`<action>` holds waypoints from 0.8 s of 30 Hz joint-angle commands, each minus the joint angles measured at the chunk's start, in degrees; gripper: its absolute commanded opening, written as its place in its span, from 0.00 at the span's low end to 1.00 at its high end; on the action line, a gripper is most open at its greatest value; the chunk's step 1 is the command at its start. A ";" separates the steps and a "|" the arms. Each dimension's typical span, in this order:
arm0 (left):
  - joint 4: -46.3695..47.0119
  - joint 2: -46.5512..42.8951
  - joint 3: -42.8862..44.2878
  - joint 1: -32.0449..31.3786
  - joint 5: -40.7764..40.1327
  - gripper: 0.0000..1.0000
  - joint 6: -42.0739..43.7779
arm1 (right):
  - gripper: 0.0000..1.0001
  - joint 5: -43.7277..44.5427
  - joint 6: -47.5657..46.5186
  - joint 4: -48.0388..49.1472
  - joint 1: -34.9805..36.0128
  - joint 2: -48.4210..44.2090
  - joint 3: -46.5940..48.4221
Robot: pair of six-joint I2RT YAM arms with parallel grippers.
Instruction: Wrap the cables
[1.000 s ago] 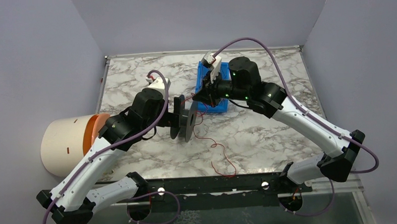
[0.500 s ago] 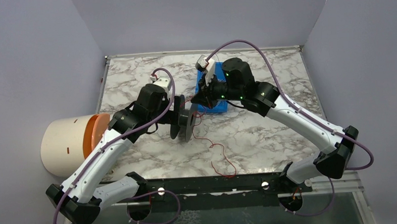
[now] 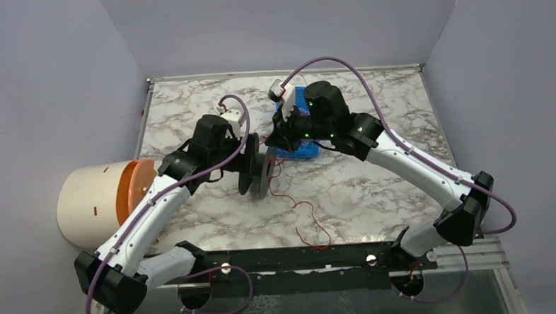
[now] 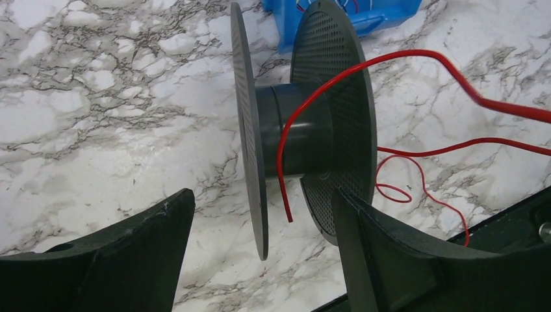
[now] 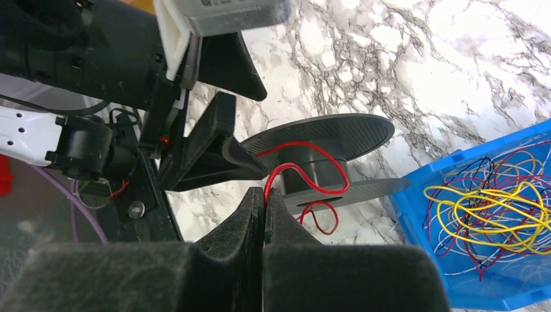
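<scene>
A black spool (image 3: 260,170) stands on its flange edges at mid table. My left gripper (image 3: 249,165) is open, its fingers short of the spool (image 4: 305,130); in the left wrist view its jaws (image 4: 260,195) stand wide apart. My right gripper (image 3: 273,140) is shut on a red cable (image 5: 305,172) just beside the spool (image 5: 325,140), pinched at the fingertips (image 5: 264,195). The red cable (image 4: 390,62) loops over the hub and trails across the table (image 3: 307,214). More cables (image 5: 494,201), yellow, red and purple, lie tangled in a blue bin (image 3: 303,151).
The blue bin (image 5: 416,227) sits just behind the spool and shows in the left wrist view (image 4: 364,23). A cream cylinder with an orange inside (image 3: 97,204) lies at the table's left edge. A black rail (image 3: 301,258) runs along the near edge.
My right gripper has come down a little, keeping the red cable. My left wrist has shifted a little right. The spool has stayed in place.
</scene>
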 commanded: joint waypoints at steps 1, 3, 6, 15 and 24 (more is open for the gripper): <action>2.80 0.84 -1.57 0.93 2.43 0.79 1.31 | 0.01 -1.52 0.84 2.43 0.01 0.95 1.58; 3.26 0.88 -2.00 1.12 1.74 0.77 1.31 | 0.01 -1.49 1.09 2.63 -0.08 1.30 1.44; 3.94 1.08 -2.55 1.34 1.23 0.75 1.38 | 0.01 -1.45 1.37 3.34 -0.08 1.30 0.87; 5.51 2.89 -3.80 1.49 2.07 0.68 2.08 | 0.01 -1.95 2.54 5.10 -0.17 0.91 -0.62; 6.26 4.58 -3.67 1.63 2.39 0.59 2.10 | 0.01 -2.08 2.90 5.97 -0.23 0.97 -1.80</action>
